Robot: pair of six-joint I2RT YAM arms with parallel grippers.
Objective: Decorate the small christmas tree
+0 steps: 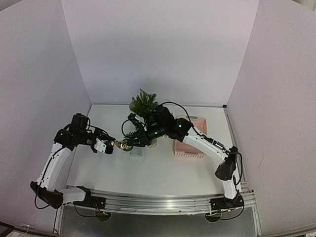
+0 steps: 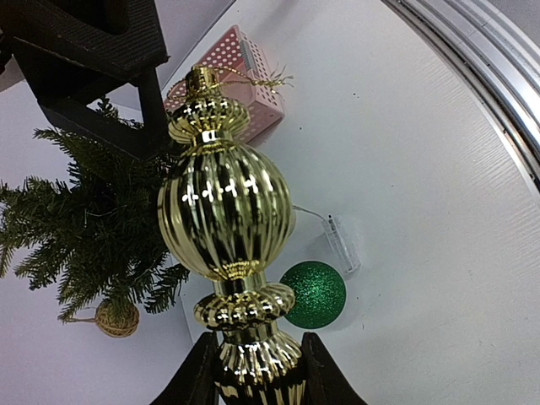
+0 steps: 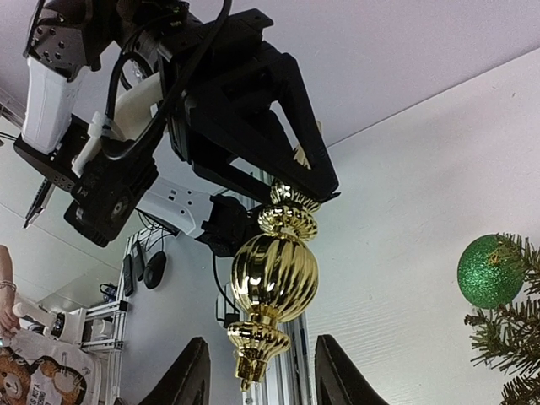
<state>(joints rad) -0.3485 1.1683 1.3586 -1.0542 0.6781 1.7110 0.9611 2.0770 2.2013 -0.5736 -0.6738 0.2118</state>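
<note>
The small christmas tree (image 1: 144, 106) stands at the table's back middle; its branches (image 2: 93, 228) show in the left wrist view. My left gripper (image 2: 257, 346) is shut on the lower end of a gold ribbed finial ornament (image 2: 224, 211), holding it out toward the tree. In the top view this ornament (image 1: 121, 144) sits between my left gripper (image 1: 106, 147) and my right gripper (image 1: 132, 140). The right gripper (image 3: 261, 342) is open, one finger on each side of the ornament's cap end (image 3: 253, 367) without touching it.
A green glitter ball (image 3: 488, 270) sits by a low branch tip, and a twine ball (image 2: 116, 319) hangs from another branch. A clear battery box (image 2: 342, 243) lies on the table under the tree. The pink basket (image 1: 190, 145) stands right of the tree, behind the right arm.
</note>
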